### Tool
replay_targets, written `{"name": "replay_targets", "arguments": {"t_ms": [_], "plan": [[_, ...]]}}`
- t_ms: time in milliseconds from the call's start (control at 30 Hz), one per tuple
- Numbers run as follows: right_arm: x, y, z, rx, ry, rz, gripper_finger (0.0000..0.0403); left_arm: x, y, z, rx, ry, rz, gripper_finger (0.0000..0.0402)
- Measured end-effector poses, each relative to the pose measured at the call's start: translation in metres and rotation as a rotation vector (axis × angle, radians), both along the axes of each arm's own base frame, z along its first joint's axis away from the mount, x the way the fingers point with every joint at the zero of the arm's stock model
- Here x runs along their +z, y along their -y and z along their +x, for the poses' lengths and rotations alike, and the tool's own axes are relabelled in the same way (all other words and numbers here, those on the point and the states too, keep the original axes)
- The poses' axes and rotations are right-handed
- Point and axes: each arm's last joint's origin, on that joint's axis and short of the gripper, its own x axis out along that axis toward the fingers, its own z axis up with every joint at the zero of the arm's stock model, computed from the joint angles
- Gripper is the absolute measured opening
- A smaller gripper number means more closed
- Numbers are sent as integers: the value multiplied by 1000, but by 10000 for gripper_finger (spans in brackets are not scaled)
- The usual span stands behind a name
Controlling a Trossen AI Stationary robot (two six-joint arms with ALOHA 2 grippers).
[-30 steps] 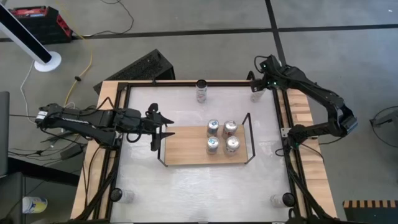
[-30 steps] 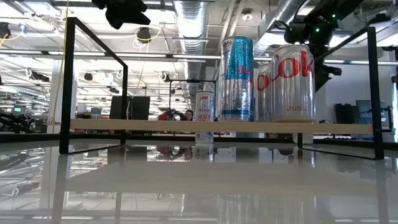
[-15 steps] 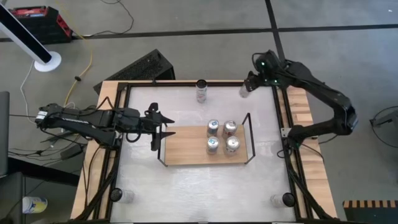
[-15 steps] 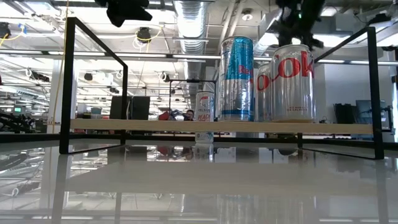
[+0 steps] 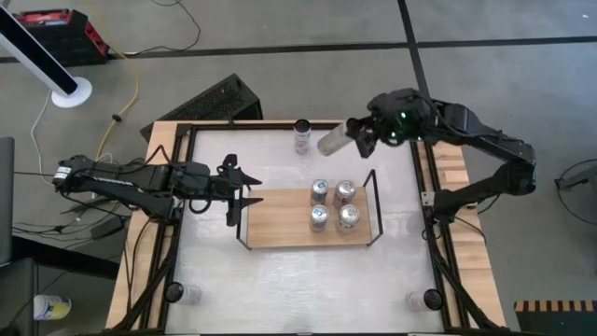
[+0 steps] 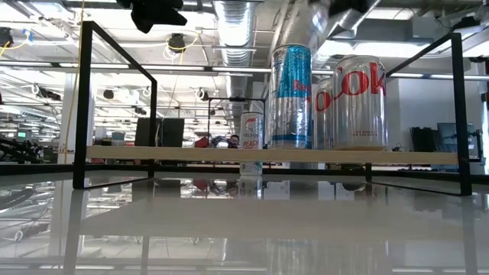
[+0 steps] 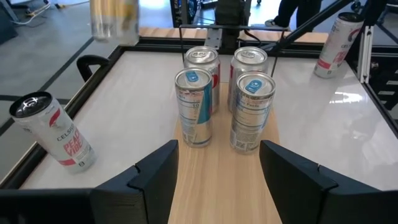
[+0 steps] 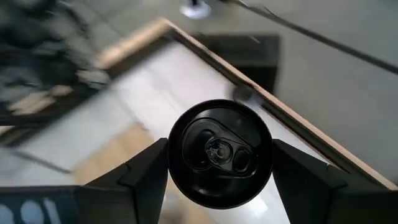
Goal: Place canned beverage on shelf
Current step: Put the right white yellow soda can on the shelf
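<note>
Wooden shelf (image 5: 280, 224) carried four cans (image 5: 334, 204); right hand (image 5: 357, 138) gripped one can (image 5: 332, 142) above, left hand (image 5: 244, 190) stood open beside it.

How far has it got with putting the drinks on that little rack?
Four cans already stand at one end of the shelf. The right tool is carrying another can through the air toward it. Three more cans wait on the table, and the shelf's other half is bare. The left tool hovers open at that end.

black case (image 5: 229, 96), white pole base (image 5: 72, 91)
</note>
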Motion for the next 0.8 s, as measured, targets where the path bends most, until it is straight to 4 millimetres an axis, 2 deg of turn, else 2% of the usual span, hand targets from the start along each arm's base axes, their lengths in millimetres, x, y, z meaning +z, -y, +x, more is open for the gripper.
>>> {"name": "replay_targets", "arguments": {"t_ms": [200, 333, 500, 800], "plan": [[17, -38, 15, 185, 164, -62, 271, 1, 0, 0, 1, 10, -2, 211], [19, -54, 29, 260, 216, -80, 271, 1, 0, 0, 4, 12, -11, 211], [6, -59, 52, 286, 174, -78, 271, 1, 0, 0, 2, 6, -1, 211], [-12, -53, 93, 277, 26, -58, 271, 2, -3, -9, 77, -14, 27, 211]]}}
